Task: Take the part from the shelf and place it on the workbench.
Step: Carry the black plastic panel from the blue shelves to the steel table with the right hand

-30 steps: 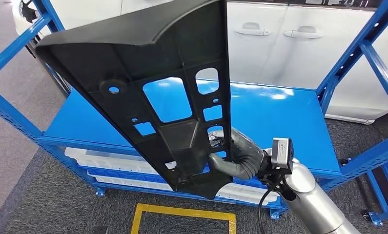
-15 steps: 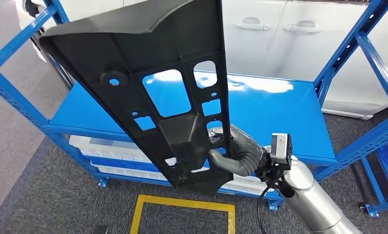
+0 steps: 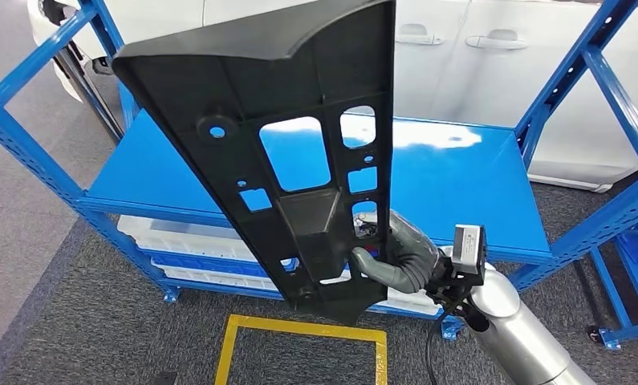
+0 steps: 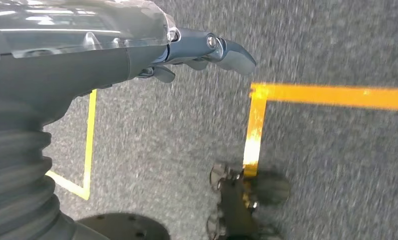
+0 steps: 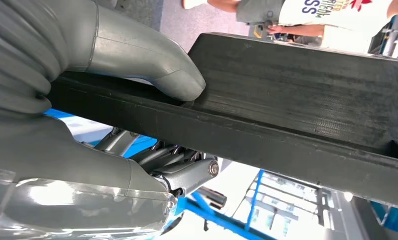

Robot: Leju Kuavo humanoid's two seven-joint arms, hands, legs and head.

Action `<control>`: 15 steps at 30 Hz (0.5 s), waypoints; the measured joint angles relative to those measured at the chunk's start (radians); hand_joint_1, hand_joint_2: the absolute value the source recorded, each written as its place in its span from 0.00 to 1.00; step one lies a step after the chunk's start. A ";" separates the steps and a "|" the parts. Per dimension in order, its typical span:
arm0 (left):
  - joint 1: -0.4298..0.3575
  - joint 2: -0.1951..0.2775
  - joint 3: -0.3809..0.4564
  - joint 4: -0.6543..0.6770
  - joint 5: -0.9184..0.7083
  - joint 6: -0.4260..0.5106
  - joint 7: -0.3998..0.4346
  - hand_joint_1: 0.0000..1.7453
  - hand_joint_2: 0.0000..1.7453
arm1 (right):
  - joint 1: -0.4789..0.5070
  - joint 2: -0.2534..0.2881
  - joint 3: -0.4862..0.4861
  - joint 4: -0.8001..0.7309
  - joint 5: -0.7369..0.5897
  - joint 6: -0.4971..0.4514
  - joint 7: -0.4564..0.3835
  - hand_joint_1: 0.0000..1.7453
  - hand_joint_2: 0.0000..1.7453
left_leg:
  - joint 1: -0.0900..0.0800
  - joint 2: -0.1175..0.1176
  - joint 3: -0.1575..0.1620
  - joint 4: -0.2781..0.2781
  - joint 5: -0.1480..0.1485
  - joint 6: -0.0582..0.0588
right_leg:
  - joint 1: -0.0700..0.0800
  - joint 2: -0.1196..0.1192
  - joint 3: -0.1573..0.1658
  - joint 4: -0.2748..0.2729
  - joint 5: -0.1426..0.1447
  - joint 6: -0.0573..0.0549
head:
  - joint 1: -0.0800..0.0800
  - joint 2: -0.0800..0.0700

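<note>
A large black plastic part (image 3: pixel 299 88) with several cut-outs stands nearly upright in front of the blue shelf (image 3: pixel 452 176), held clear of it. My right hand (image 3: pixel 400 257) grips its right edge, near the lower end. In the right wrist view the thumb (image 5: pixel 151 60) presses on the part's dark face (image 5: pixel 297 85), with the fingers (image 5: pixel 181 165) wrapped behind it. My left hand (image 4: pixel 136 55) hangs over the grey carpet with its fingers stretched out and holds nothing.
Blue shelf uprights stand at left (image 3: pixel 26 152) and right (image 3: pixel 588 72). White trays (image 3: pixel 179 237) lie on the lower level. A white car (image 3: pixel 476 64) is behind the shelf. A yellow taped square (image 3: pixel 303 329) marks the carpet. A person (image 5: pixel 337 15) stands nearby.
The part and my right hand have moved a little to the right, still in the same grip. The head view has also shifted slightly against the shelf.
</note>
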 joint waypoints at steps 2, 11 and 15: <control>0.000 0.000 -0.001 0.000 -0.004 -0.002 0.001 0.00 1.00 | 0.012 -0.003 -0.002 -0.006 0.005 -0.006 -0.002 1.00 1.00 | 0.000 0.000 -0.008 0.015 -0.017 -0.010 | -0.005 -0.003 -0.001 -0.011 0.012 -0.011 | 0.000 0.000; -0.004 0.002 -0.002 0.000 -0.007 -0.005 0.004 0.00 1.00 | 0.040 -0.002 -0.004 -0.015 0.019 -0.018 -0.002 1.00 1.00 | 0.004 0.001 0.017 0.100 -0.092 -0.021 | -0.007 -0.005 -0.050 0.010 0.039 -0.015 | 0.000 0.000; -0.004 0.002 -0.001 0.000 0.007 -0.002 0.003 0.00 1.00 | 0.039 0.004 -0.007 -0.012 0.018 0.005 0.004 1.00 1.00 | -0.001 -0.002 0.050 0.013 -0.064 0.002 | -0.005 -0.003 -0.064 0.019 0.053 0.010 | 0.000 0.000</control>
